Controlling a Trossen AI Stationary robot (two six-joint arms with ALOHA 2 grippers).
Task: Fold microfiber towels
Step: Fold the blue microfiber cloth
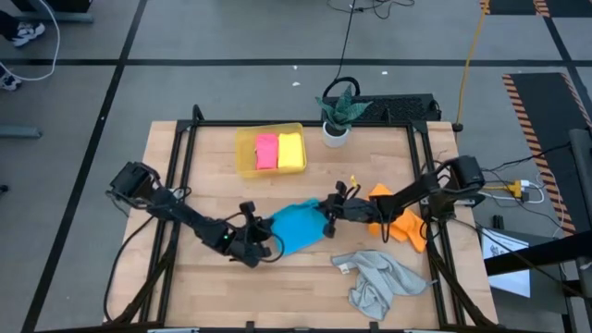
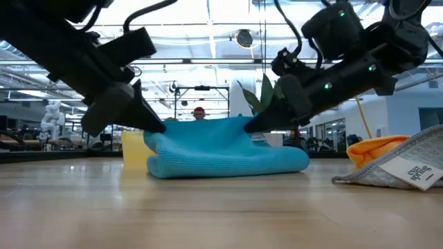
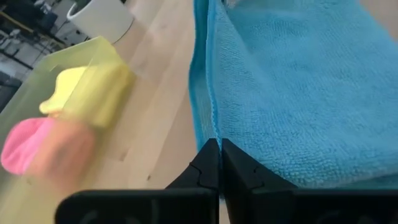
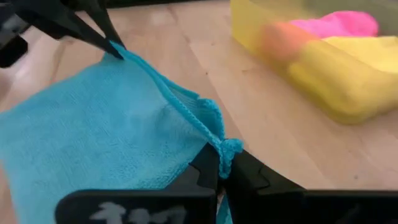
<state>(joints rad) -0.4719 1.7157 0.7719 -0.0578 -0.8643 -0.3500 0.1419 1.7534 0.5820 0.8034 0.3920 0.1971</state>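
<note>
Blue towel point(image 1: 298, 228) lies mid-tabletop point(image 1: 277, 287), long axis left-right between the arms: left hand point(image 1: 263, 225) closed on its left corner, right hand point(image 1: 326, 211) closed on its right corner, both equally near.

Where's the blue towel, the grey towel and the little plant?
blue towel point(image 1: 298, 225), high view, middle of the cloth.
grey towel point(image 1: 377, 277), high view, middle of the crumpled cloth.
potted plant point(image 1: 336, 132), high view, on its white pot.

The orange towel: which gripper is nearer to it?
Right. The right gripper, shut on the blue towel, is just beside the orange towel; the left gripper holds the blue towel's far side.
</note>
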